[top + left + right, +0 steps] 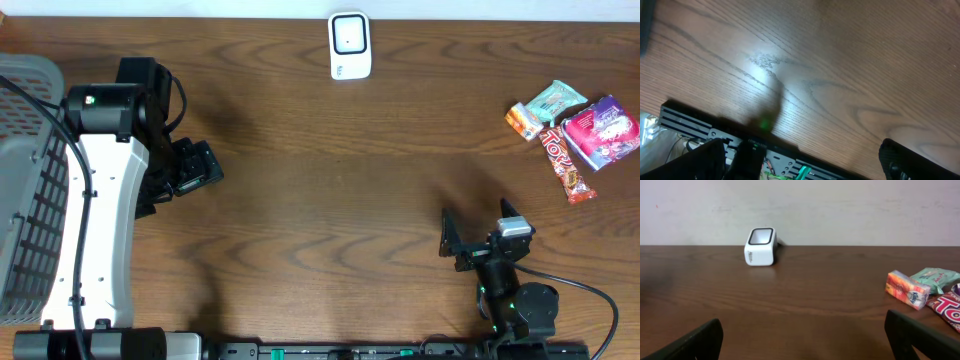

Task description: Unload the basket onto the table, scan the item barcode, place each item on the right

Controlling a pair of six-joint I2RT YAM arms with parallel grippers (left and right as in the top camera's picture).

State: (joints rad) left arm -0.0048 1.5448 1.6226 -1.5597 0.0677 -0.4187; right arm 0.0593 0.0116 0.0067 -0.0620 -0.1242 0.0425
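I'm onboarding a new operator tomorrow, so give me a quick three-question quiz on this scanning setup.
1. Fill in: the snack packets lie on the robot's ___ side.
2. Where on the table is the white scanner? A: far edge, middle. B: near edge. C: among the snack packets.
3. True or false: the orange packet lies nearer the scanner than the red candy bar does.
Key: 1 right; 2 A; 3 true.
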